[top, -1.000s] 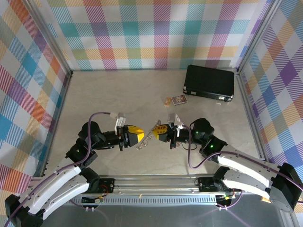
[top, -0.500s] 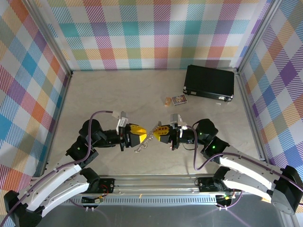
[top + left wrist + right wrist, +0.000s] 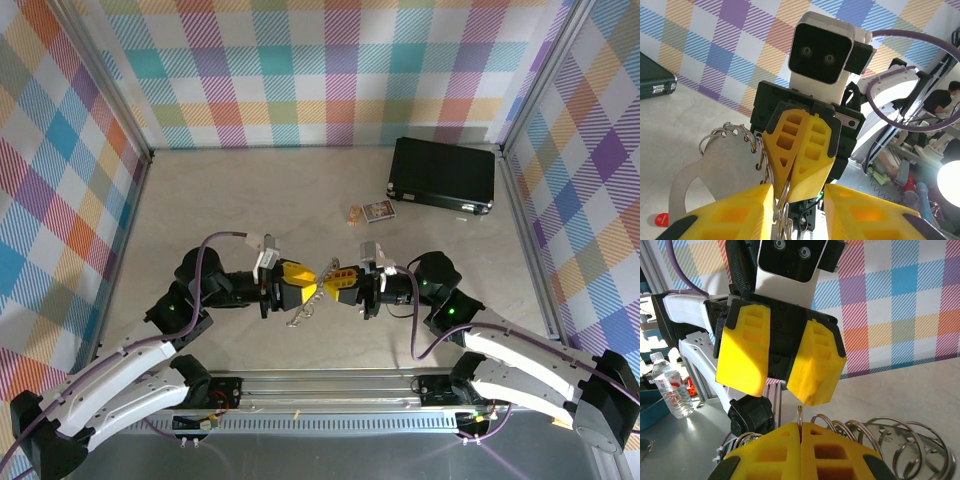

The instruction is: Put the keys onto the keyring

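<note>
Two grippers meet tip to tip near the middle of the table.

Left gripper: its yellow fingers stand partly open, with a clear gap between them. The coiled edge of the keyring runs down through that gap, close against one finger; no clamping is seen.

Keyring: held off the table and hanging between the two grippers.

Right gripper: its fingers are pressed together and pinch the keyring's wire.

Key: its red head lies on the table, apart from the ring and not held.

Black case: far right, well apart.
</note>
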`<act>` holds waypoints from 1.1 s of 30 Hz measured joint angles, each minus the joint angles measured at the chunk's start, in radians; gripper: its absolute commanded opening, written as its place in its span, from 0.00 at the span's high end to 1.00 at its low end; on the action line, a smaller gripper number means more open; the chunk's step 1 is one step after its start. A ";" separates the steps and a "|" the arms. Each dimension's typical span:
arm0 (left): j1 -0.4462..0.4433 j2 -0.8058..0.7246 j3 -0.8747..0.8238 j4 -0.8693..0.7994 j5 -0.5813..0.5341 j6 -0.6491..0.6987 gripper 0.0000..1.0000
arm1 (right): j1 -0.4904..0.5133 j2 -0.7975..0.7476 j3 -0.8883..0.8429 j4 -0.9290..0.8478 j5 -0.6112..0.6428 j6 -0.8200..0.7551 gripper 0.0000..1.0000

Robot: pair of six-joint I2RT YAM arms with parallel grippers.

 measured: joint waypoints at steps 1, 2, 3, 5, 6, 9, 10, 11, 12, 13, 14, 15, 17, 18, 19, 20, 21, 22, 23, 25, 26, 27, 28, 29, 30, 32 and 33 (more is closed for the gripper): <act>0.000 0.003 0.001 -0.001 0.000 0.003 0.66 | 0.000 -0.001 0.000 0.000 0.000 0.000 1.00; -0.001 0.005 0.001 0.000 0.000 0.007 0.66 | 0.000 -0.003 0.000 0.000 0.000 0.000 1.00; -0.001 0.006 0.001 -0.003 0.000 0.010 0.66 | 0.000 -0.004 0.000 0.000 0.000 0.000 1.00; -0.001 0.007 0.001 -0.008 0.000 0.020 0.66 | 0.000 -0.004 0.000 0.000 0.001 0.000 1.00; -0.002 0.007 0.001 -0.010 0.000 0.023 0.67 | 0.000 -0.004 0.000 0.000 0.001 0.000 1.00; -0.006 0.007 0.001 -0.013 -0.001 0.028 0.70 | 0.000 -0.004 0.000 0.000 0.001 0.001 1.00; -0.006 0.007 0.001 -0.013 -0.001 0.030 0.72 | 0.000 -0.004 0.000 0.000 0.001 0.001 1.00; -0.006 0.007 0.001 -0.013 -0.002 0.031 0.73 | 0.000 -0.004 0.000 0.000 0.001 0.001 1.00; -0.006 0.007 0.001 -0.013 -0.002 0.031 0.73 | 0.000 -0.004 0.000 0.000 0.001 0.002 1.00; -0.006 0.008 0.001 -0.013 -0.002 0.032 0.73 | 0.000 -0.004 0.000 0.000 0.001 0.003 1.00; -0.006 0.009 0.001 -0.013 -0.002 0.033 0.74 | 0.000 -0.004 0.000 0.000 0.001 0.004 1.00; -0.006 0.011 0.001 -0.014 -0.002 0.034 0.75 | 0.000 -0.004 0.000 0.000 0.001 0.004 1.00; -0.006 0.015 0.001 -0.014 -0.002 0.034 0.75 | 0.000 -0.004 0.000 0.000 0.001 0.004 1.00; -0.006 0.016 0.001 -0.014 -0.002 0.034 0.75 | 0.000 -0.004 0.000 0.000 0.001 0.005 1.00; -0.007 0.017 0.001 -0.014 -0.003 0.037 0.75 | 0.000 -0.004 0.000 0.000 0.001 0.005 1.00; -0.007 0.017 0.001 -0.014 -0.003 0.038 0.75 | 0.000 -0.004 0.000 0.000 0.001 0.005 1.00; -0.007 0.017 0.001 -0.014 -0.003 0.041 0.76 | 0.000 -0.004 0.000 0.000 0.001 0.005 1.00; -0.007 0.017 0.001 -0.014 -0.003 0.042 0.77 | 0.000 -0.004 0.000 0.000 0.001 0.007 1.00; -0.007 0.018 0.001 -0.014 -0.003 0.046 0.78 | 0.000 -0.003 0.000 0.000 0.000 0.008 1.00; -0.007 0.018 0.001 -0.014 -0.003 0.051 0.82 | 0.000 -0.003 0.000 0.000 0.000 0.008 1.00; -0.007 0.020 0.001 -0.014 -0.004 0.054 0.86 | 0.000 -0.003 0.000 0.000 0.000 0.008 1.00; -0.007 0.023 0.001 -0.015 -0.006 0.054 0.89 | 0.000 -0.003 0.000 0.001 -0.002 0.008 1.00; -0.007 0.027 0.002 -0.014 -0.007 0.056 0.91 | 0.000 -0.002 0.000 0.001 -0.003 0.008 1.00; -0.007 0.029 0.003 -0.014 -0.007 0.058 0.91 | 0.000 -0.001 0.000 0.000 -0.002 0.009 1.00; -0.007 0.029 0.003 -0.014 -0.006 0.060 0.91 | -0.001 0.001 0.000 0.000 0.000 0.011 1.00; -0.007 0.030 0.006 -0.017 -0.006 0.061 0.92 | -0.001 0.004 0.000 0.002 0.001 0.016 1.00; -0.007 0.031 0.008 -0.021 -0.006 0.063 0.94 | -0.001 0.005 0.000 0.004 0.002 0.017 1.00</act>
